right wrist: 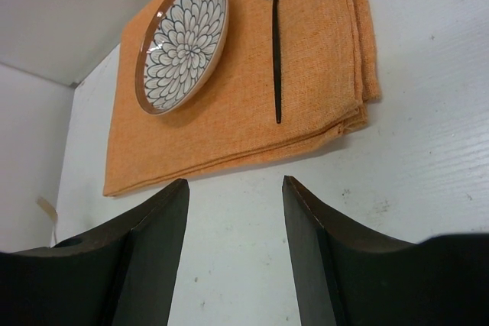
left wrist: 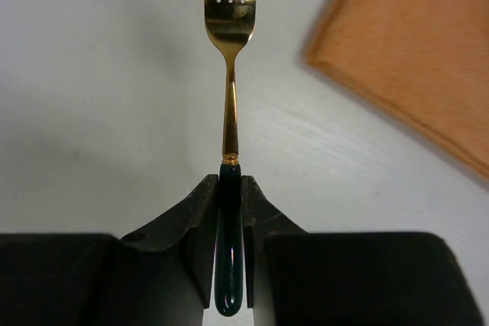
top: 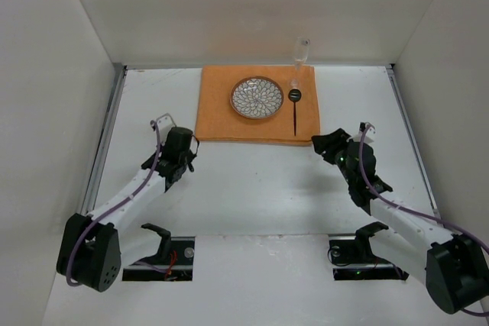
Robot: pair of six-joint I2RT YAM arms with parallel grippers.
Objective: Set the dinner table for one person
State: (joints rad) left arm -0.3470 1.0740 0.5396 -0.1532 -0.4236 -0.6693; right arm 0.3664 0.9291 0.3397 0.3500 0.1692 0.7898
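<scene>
A gold fork [left wrist: 229,74] with a dark green handle is clamped by that handle in my left gripper [left wrist: 229,188], tines pointing away over the white dinner table [top: 252,196]. In the top view my left gripper [top: 182,156] sits left of the orange mat's [top: 221,116] near left corner; the fork is hidden there. On the mat lie a flower-patterned plate [top: 257,98] and a black spoon [top: 295,108]. My right gripper [top: 322,143] stands open with nothing in it, just short of the mat's near right corner [right wrist: 336,124], facing the plate [right wrist: 182,42] and the spoon [right wrist: 275,43].
A clear glass [top: 302,50] stands at the mat's far right corner, against the back wall. White walls close in the table on three sides. Metal rails [top: 107,135] run along both side edges.
</scene>
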